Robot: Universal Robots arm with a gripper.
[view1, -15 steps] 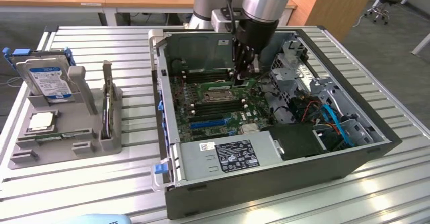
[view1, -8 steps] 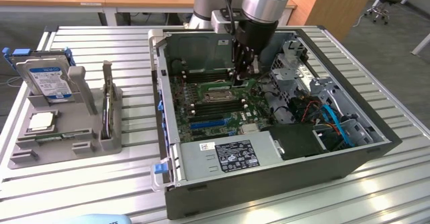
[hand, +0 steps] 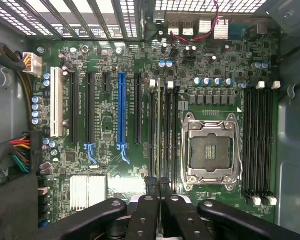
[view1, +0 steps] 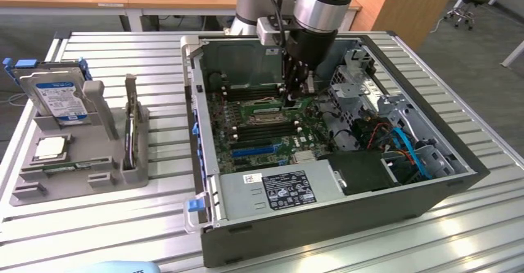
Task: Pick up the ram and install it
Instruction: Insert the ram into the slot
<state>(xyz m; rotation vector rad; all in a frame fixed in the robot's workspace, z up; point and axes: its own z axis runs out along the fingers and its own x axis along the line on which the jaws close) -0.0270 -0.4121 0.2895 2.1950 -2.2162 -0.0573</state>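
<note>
Gripper [hand: 158, 182] pinched nearly shut on ram [hand: 161, 135], edge-on over mobo slots [hand: 171, 130] beneath it; pickup done, seating prob. incomplete.

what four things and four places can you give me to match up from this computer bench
1 hard drive
2 processor chip
3 hand
4 processor socket

a empty, on the green board
b lying flat on the grey holder
c standing upright in the grey holder
d inside the computer case, over the green board

Pairs: 1-c, 2-b, 3-d, 4-a
</note>
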